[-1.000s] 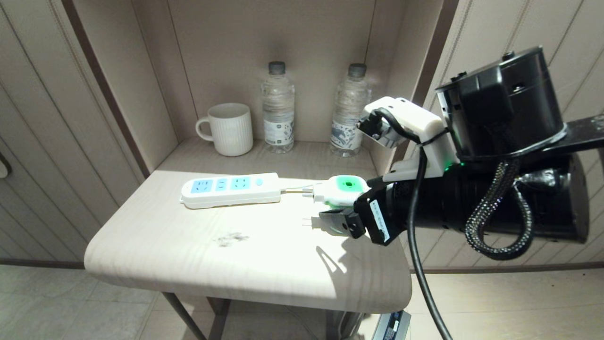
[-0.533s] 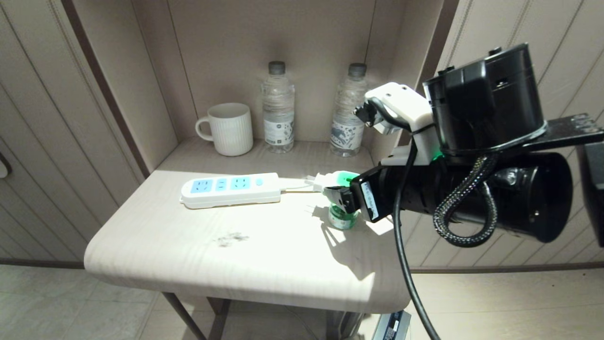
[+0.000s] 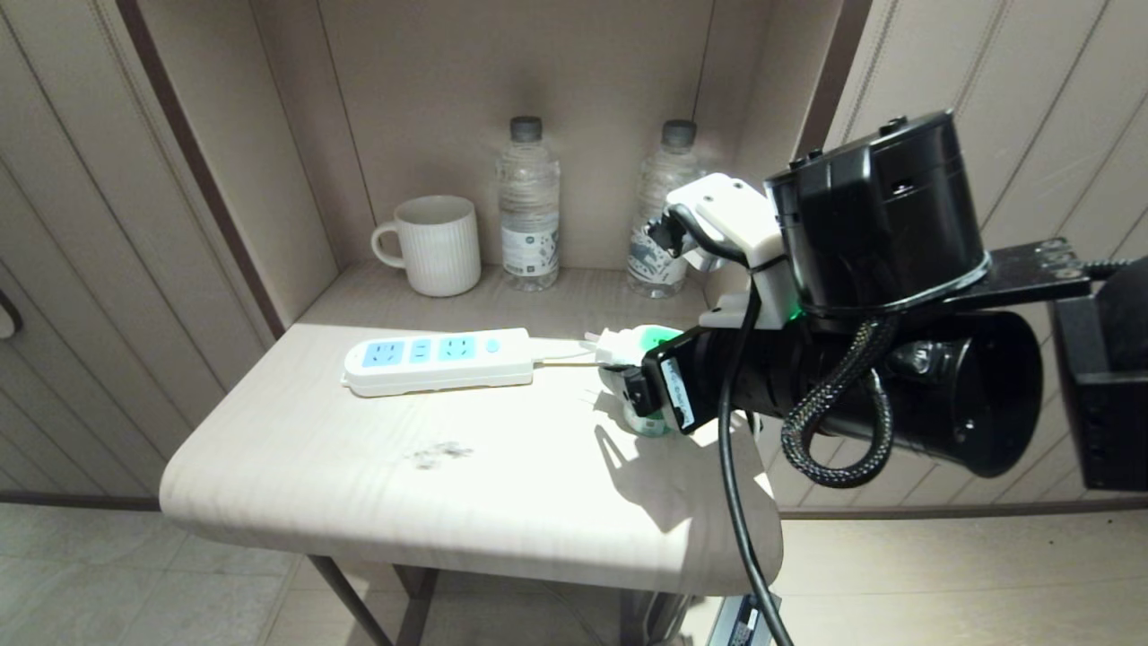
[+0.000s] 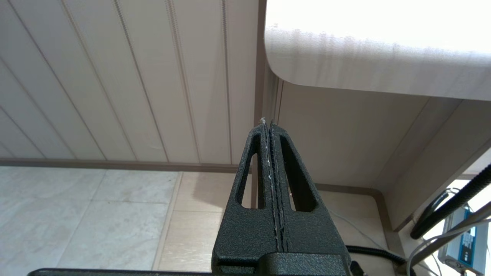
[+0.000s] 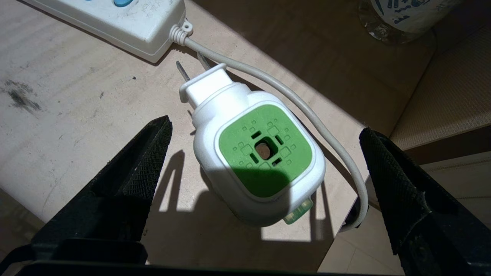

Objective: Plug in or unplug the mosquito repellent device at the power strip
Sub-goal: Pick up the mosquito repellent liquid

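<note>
The right claw (image 5: 264, 153) hangs wide open and empty over the repellent (image 5: 257, 165), which stands unplugged on the worktop (image 3: 404, 484) beside the strip's (image 3: 439, 361) cord end.

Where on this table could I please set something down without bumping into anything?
The widest bare patch of the table runs from its front edge up to the power strip, apart from a dark smudge. The right end is crowded: the repellent device, the strip's cord and the open right hand. The mug and two bottles fill the alcove behind.
</note>
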Tool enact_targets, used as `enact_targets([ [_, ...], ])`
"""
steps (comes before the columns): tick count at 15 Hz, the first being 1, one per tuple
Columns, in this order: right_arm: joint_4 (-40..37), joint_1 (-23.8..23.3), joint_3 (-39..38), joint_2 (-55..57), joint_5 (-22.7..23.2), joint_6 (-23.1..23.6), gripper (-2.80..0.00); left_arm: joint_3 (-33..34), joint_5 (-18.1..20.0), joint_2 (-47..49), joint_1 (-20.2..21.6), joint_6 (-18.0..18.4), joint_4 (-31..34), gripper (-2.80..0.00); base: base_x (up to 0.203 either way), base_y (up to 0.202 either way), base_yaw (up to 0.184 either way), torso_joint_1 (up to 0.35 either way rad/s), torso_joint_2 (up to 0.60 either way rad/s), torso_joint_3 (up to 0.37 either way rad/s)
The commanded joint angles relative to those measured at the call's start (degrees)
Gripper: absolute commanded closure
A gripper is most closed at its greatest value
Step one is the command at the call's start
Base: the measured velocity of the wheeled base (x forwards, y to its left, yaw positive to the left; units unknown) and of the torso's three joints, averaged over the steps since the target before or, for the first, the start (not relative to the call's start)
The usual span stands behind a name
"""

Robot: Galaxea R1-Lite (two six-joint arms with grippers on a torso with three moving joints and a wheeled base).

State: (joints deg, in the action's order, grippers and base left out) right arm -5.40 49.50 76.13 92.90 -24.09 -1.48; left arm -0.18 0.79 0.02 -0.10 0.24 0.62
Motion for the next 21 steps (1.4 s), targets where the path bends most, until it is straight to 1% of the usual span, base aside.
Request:
enact_targets([
  [1,1.3,0.1,0.1,0.7,-0.2,0.0,-2.8,0.0,0.0,0.1,0.0,0.0,0.0,0.0,0.0,0.0,0.0,0.0,0.0,0.0],
  [8,2.6,0.0,0.4,2.1,-0.3,-0.3,-2.8,0.0,0.0,0.1,0.0,0.0,0.0,0.0,0.0,0.0,0.0,0.0,0.0,0.0],
  [10,4.2,-0.1,0.3,2.3,-0.4,-0.2,-2.8,0.0,0.0,0.1,0.0,0.0,0.0,0.0,0.0,0.0,0.0,0.0,0.0,0.0],
  [12,8.6,-0.3,0.1,3.5,-1.7,0.1,-2.8,0.0,0.0,0.1,0.0,0.0,0.0,0.0,0.0,0.0,0.0,0.0,0.0,0.0],
  [21,8.7,-0.5,0.2,3.2,-2.3,0.5,-2.8,0.0,0.0,0.1,0.0,0.0,0.0,0.0,0.0,0.0,0.0,0.0,0.0,0.0],
])
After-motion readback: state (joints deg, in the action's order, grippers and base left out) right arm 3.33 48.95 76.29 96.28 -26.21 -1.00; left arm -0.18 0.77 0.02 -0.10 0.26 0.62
